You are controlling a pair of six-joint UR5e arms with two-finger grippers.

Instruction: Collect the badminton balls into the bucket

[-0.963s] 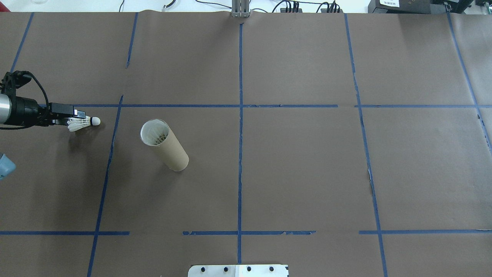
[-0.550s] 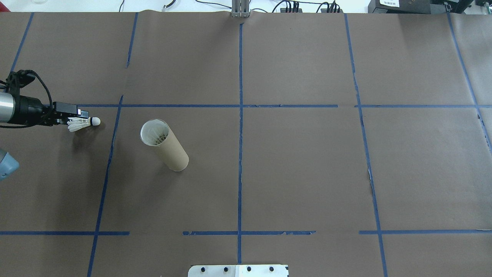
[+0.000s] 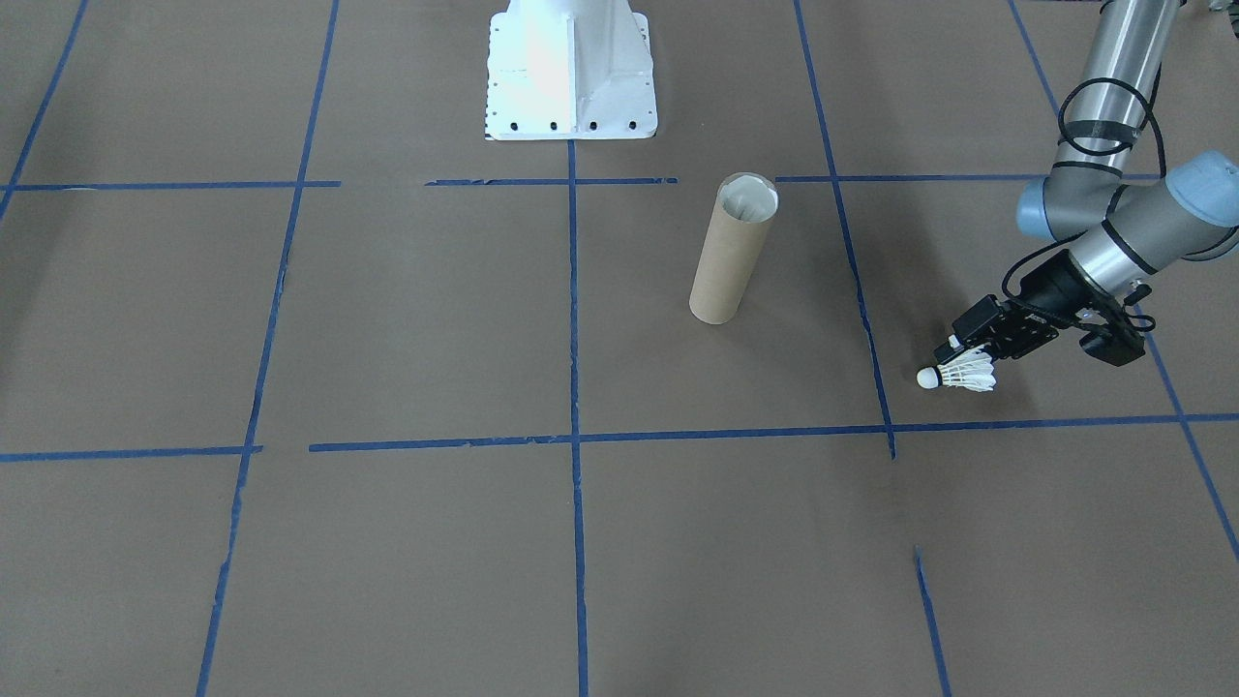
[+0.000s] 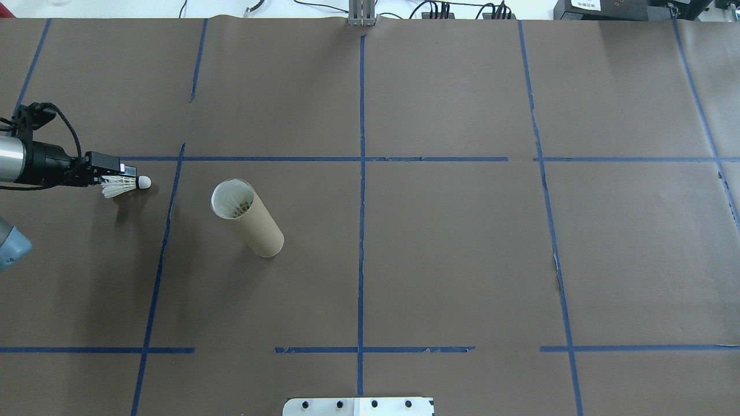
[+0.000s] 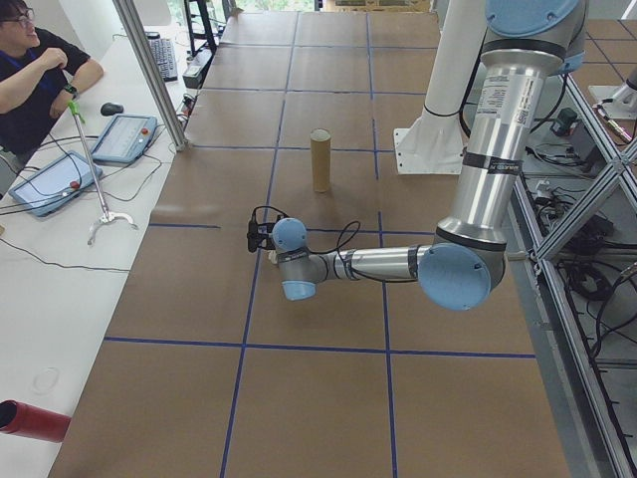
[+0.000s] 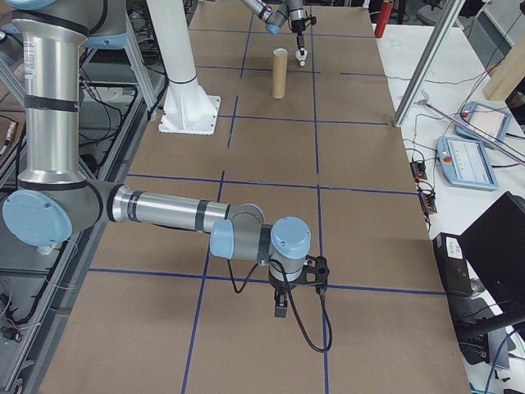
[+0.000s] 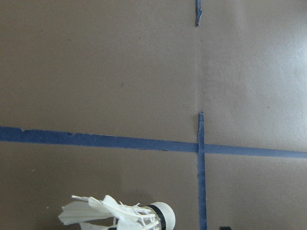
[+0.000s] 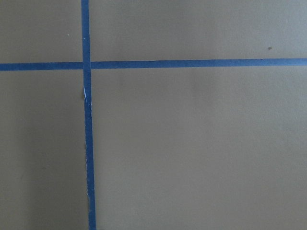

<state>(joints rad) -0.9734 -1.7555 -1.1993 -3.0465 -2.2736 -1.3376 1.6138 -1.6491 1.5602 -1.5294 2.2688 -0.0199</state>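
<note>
Beside the left gripper [image 4: 118, 176]: a white feather shuttlecock with a rounded cork tip [image 4: 122, 185].
Whether its fingers hold the feathers cannot be told. Well apart, the upright brown cardboard tube [image 4: 248, 218] holds more feathers; no writing is readable.

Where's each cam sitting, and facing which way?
Front-facing: across the table, facing the robot's base; shows left gripper, shuttlecock, tube.
Overhead: behind the base, looking down; left arm at left edge.
Exterior left: table end; left arm near.
Exterior right: opposite end; right arm near.
Left wrist: down on shuttlecock.
Right wrist: down on taped table.
Shared: front-facing and overhead both show tube, shuttlecock.
</note>
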